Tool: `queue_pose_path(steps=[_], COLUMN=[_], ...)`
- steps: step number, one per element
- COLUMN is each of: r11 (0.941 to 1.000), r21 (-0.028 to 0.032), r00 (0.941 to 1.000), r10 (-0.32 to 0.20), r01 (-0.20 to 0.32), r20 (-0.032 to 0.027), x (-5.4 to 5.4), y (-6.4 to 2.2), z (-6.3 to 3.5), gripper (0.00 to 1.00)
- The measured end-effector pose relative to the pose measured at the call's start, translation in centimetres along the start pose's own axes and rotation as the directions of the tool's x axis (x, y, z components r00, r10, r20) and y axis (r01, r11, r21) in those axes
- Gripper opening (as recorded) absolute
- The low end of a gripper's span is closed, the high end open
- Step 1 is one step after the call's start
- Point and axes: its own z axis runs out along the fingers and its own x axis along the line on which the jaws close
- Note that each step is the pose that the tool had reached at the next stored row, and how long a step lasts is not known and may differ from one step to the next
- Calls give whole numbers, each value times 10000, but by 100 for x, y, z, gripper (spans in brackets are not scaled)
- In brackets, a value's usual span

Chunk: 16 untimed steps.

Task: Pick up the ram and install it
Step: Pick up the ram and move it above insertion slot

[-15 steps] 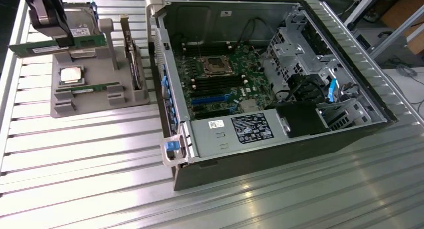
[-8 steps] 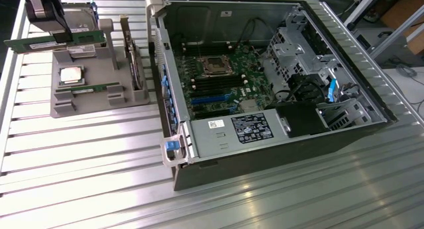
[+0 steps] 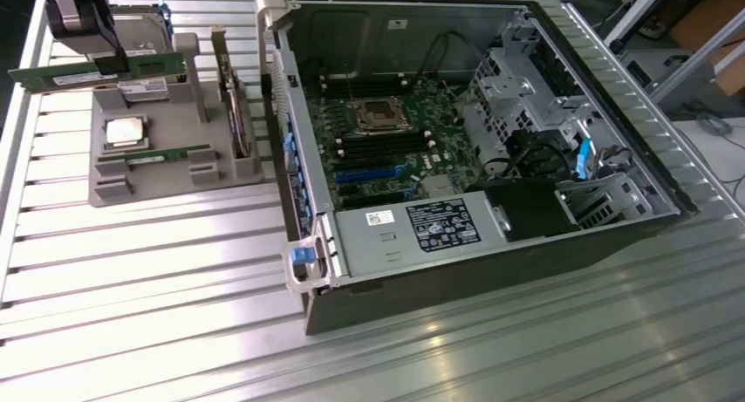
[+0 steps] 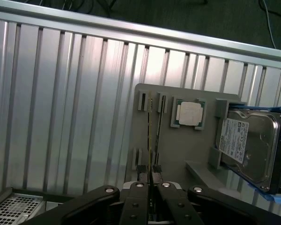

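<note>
Ram (image 3: 152, 66) pinched mid-length in gripper (image 3: 108, 64), jaws closed tight on it, hanging level above tray (image 3: 163, 182), clear of second stick (image 3: 152, 155). I judge carry wants slow pace, stick level, no twist in grip, edge lined with slots (image 3: 379, 146) in case (image 3: 349, 44), well apart.

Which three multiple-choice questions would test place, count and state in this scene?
1. The silver processor lies: A on the grey holder; B in the motherboard socket; C on the hard drive.
2. Green ram sticks outside the computer case: A one; B two; C four.
3. The pincer is: A open, empty; B shut on the ram; C shut on the hard drive.
Answers: 1 A, it sits in a holder recess. 2 B, the ram held aloft, the other stick in the holder. 3 B, the ram sits clamped edge-on.
</note>
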Motion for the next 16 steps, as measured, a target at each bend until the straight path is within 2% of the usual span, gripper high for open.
queue_pose_path(steps=[8,16], r11=[10000,10000], r21=[-20,-22], r00=[10000,10000], r10=[1,1], r01=[-1,-1], r20=[3,4], x=[15,20], y=[-73,-99], z=[0,1], gripper=[13,13])
